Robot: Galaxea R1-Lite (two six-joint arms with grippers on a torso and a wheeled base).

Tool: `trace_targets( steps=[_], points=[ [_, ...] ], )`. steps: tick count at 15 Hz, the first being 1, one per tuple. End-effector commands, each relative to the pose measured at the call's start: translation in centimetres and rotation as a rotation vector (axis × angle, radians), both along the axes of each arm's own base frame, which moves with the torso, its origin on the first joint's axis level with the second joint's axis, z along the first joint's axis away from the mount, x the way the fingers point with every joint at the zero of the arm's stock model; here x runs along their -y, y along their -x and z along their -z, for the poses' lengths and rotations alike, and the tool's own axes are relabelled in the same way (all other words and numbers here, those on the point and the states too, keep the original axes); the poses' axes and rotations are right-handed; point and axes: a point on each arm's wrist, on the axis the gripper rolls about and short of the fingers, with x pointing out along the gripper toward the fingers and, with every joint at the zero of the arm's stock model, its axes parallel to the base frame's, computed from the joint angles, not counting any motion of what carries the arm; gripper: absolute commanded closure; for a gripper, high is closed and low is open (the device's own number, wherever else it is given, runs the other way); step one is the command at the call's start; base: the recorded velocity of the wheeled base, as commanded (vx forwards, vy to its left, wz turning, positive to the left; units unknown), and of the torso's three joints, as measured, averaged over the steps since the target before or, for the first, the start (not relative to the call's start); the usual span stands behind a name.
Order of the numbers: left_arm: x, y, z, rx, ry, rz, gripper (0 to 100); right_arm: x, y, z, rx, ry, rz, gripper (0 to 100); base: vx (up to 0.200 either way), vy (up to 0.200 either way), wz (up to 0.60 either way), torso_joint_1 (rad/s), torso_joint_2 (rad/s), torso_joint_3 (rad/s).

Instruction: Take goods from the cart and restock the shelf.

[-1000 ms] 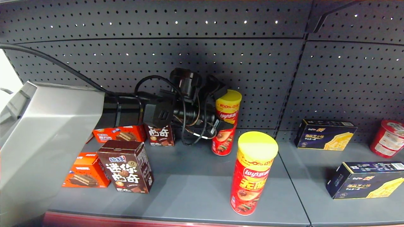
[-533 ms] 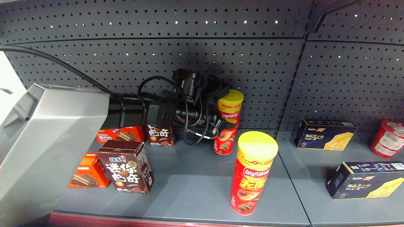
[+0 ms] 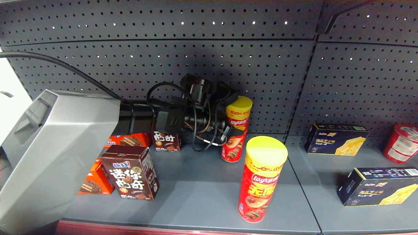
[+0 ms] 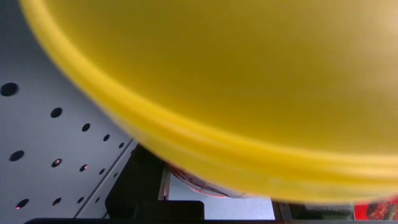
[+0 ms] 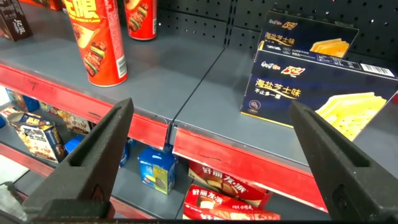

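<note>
A red chips can with a yellow lid (image 3: 235, 129) leans slightly at the back of the grey shelf (image 3: 202, 189), close to the pegboard. My left gripper (image 3: 233, 114) is shut on it, one finger above and one below its upper half. The can's base is down at the shelf surface; I cannot tell if it rests there. In the left wrist view the yellow lid (image 4: 249, 74) is pressed close to the camera. My right gripper (image 5: 211, 168) is open and holds nothing, in front of the shelf's red front edge (image 5: 205, 146).
A second chips can (image 3: 263, 178) stands near the shelf front, right of the held one. Brown cookie boxes (image 3: 132, 176) and orange boxes (image 3: 94, 182) sit at the left. Dark blue boxes (image 3: 378, 186) and a red cup (image 3: 401, 143) sit at the right. Packed goods (image 5: 155, 177) fill a lower shelf.
My left arm has pushed a little farther right along the back of the shelf, carrying the can slightly right and down. The rest of the goods have not moved.
</note>
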Motion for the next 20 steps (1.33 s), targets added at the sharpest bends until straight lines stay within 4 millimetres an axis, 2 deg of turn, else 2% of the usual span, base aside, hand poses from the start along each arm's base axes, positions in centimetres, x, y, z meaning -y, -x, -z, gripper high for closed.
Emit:
trace_targets(
  steps=[1,7,8,16,20],
  points=[
    [0.0,0.0,0.1,-0.002,-0.001,0.000,100,0.0,0.0,0.0,-0.004,0.000,0.000,0,0.000,0.000,0.00,0.000,0.00,0.000],
    [0.6,-0.3,0.8,0.011,0.006,0.008,100,0.0,0.0,0.0,-0.003,0.000,0.000,0,0.000,0.000,0.00,0.000,0.00,0.000],
    [0.7,-0.3,0.9,0.010,0.005,0.008,0,0.0,0.0,0.0,-0.004,0.000,0.000,0,0.000,0.000,0.00,0.000,0.00,0.000],
    [0.6,0.0,0.9,0.003,-0.001,0.008,0,0.0,-0.1,0.2,-0.006,-0.001,0.000,0,0.000,0.000,0.00,0.000,0.00,0.000],
    [-0.6,1.3,-0.6,0.003,0.000,0.004,0,0.0,-0.1,0.3,-0.003,-0.001,0.000,0,0.000,0.000,0.00,0.000,0.00,0.000]
  ],
)
